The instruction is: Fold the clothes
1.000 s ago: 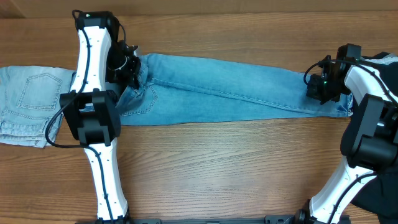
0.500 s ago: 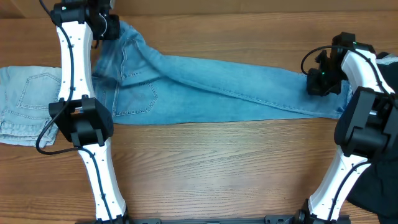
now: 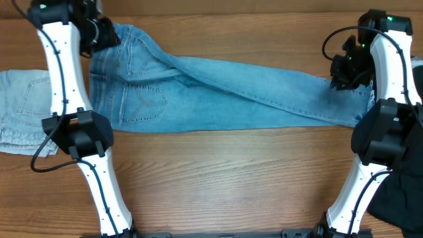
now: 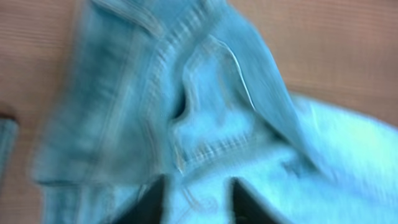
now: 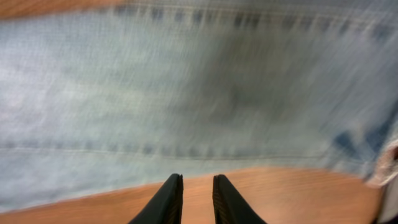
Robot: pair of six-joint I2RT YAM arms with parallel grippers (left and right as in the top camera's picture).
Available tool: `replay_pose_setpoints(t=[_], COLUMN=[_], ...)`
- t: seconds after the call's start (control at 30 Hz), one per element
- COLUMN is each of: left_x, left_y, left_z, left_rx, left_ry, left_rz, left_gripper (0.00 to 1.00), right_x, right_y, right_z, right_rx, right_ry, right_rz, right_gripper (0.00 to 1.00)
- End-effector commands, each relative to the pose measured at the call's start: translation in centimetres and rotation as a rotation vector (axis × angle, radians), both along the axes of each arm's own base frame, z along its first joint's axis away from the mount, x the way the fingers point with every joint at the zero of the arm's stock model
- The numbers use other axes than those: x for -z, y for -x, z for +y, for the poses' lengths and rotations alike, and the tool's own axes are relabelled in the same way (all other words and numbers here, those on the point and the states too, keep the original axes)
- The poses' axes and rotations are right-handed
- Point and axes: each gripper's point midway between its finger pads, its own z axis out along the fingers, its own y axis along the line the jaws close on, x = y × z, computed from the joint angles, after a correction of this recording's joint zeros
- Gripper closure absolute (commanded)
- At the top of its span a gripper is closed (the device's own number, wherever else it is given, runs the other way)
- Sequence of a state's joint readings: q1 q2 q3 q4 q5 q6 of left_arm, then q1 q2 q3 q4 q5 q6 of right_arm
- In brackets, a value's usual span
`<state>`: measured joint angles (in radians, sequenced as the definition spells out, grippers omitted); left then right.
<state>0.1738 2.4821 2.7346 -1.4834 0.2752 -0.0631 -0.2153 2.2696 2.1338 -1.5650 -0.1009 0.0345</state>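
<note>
OK, left gripper (image 3: 104, 33), partly open above the jeans (image 3: 225, 99) at the waistband, has dragged it far-left, flattening them across the table (image 3: 231, 172); right gripper (image 3: 345, 71), pinched together and seemingly empty, is over the hem.

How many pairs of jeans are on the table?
2. The medium-blue jeans stretch across the middle of the table; the paler jeans lie bunched at its left edge. More could be out of view.
</note>
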Motion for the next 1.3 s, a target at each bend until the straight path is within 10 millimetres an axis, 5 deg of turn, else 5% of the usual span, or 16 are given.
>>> replay_pose_setpoints(t=[0.0, 0.2, 0.37, 0.43, 0.5, 0.67, 0.73, 0.83, 0.93, 1.0, 1.17, 1.27], left_x=[0.7, 6.6, 11.1, 13.4, 14.7, 11.5, 9.0, 2.5, -1.2, -2.9, -1.6, -1.0], left_y=[1.6, 1.8, -0.1, -1.5, -3.3, -8.2, -9.3, -10.7, -8.4, -6.0, -1.6, -0.1], left_z=[-2.2, -1.0, 0.3, 0.4, 0.7, 0.0, -0.9, -1.7, -2.0, -2.7, -4.6, -5.2], left_rx=[0.09, 0.092, 0.106, 0.124, 0.11, 0.074, 0.098, 0.095, 0.039, 0.028, 0.043, 0.051], left_ry=[-0.092, -0.17, -0.23, -0.246, -0.265, -0.217, -0.171, -0.126, -0.082, -0.061, -0.028, -0.021], left_rz=[0.07, 0.184, 0.143, 0.087, 0.01, -0.211, -0.276, -0.385, -0.323, -0.259, -0.071, -0.005], left_gripper=[0.8, 0.79, 0.83, 0.81, 0.65, 0.4, 0.36, 0.31, 0.31, 0.23, 0.07, 0.01], right_x=[-1.3, -1.4, -1.6, -1.5, -1.5, -1.4, -1.3, -1.1, -1.3, -1.3, -0.1, 1.3], right_y=[-0.2, 1.0, 2.0, 1.8, 1.7, 1.1, 0.2, -2.3, 1.1, 2.3, 3.1, 3.6], right_z=[2.4, 3.1, 4.6, 4.9, 4.9, 4.9, 4.8, 4.2, 4.8, 4.1, 3.3, 5.7], right_rx=[0.071, 0.07, 0.043, 0.033, 0.03, -0.011, -0.057, -0.091, -0.016, 0.069, 0.314, 0.462], right_ry=[-0.139, -0.153, -0.159, -0.157, -0.156, -0.151, -0.146, -0.119, -0.143, -0.09, -0.013, -0.069], right_rz=[-0.015, 0.038, 0.089, 0.08, 0.077, 0.046, -0.003, -0.112, 0.044, 0.112, 0.189, 0.26], right_gripper=[0.8, 0.81, 0.81, 0.81, 0.81, 0.75, 0.7, 0.56, 0.52, 0.49, 0.49, 0.5])
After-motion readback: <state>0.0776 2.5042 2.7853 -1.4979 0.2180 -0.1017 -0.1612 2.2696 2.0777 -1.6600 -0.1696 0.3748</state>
